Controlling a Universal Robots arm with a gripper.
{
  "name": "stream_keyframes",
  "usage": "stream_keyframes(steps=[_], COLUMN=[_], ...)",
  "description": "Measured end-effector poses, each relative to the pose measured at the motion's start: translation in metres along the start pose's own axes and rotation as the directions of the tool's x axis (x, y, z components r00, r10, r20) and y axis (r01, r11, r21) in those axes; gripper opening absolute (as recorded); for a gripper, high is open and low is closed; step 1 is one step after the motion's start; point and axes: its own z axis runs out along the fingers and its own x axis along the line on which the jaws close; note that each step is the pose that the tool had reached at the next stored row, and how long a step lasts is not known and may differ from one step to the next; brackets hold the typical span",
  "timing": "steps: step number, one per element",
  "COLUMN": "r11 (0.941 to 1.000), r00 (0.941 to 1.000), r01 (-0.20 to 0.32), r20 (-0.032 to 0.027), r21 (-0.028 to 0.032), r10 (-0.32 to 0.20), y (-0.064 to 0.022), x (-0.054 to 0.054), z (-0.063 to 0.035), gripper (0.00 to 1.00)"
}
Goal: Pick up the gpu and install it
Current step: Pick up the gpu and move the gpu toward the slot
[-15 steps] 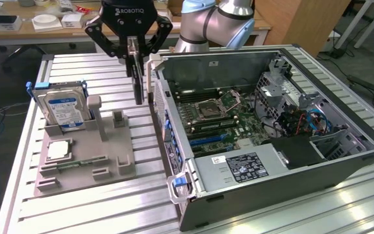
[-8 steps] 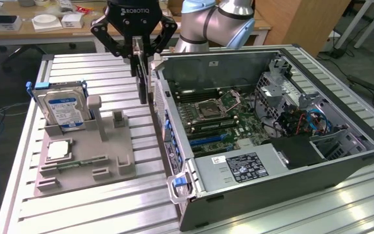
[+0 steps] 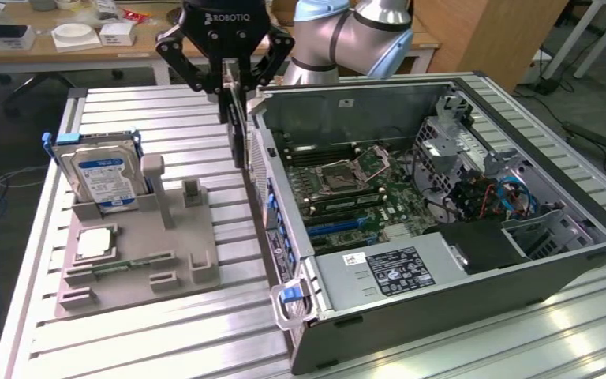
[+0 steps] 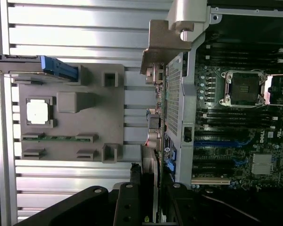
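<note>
Jaws clamped on the gpu (image 3: pixel 237 130). Exterior view: the gripper (image 3: pixel 234 87) holds the dark card upright and edge-on, just outside the open computer case (image 3: pixel 472 292), beside the case's wall on the exterior view's left. Wrist view: the gripper (image 4: pixel 151 197) pinches the gpu (image 4: pixel 150 165) just beside the case's perforated wall (image 4: pixel 174 103), outside it; the motherboard (image 4: pixel 226 127) lies inside the case.

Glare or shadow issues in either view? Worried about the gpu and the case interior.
Exterior view: glare streaks on the table slats beside the case; motherboard evenly lit; gpu a dark strip under the gripper. Wrist view: slats washed bright, gripper body in shadow, gpu's silvery edge visible.
</note>
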Motion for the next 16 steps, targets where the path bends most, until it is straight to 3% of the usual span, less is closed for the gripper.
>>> stream_keyframes(steps=[16], r11=[1.0000], r00=[1.0000], r01=[0.000], r20=[0.0000], r21=[0.0000], r10=[0.000], y=[-0.0002], x=[-0.023], z=[0.0005], gripper=[0.27])
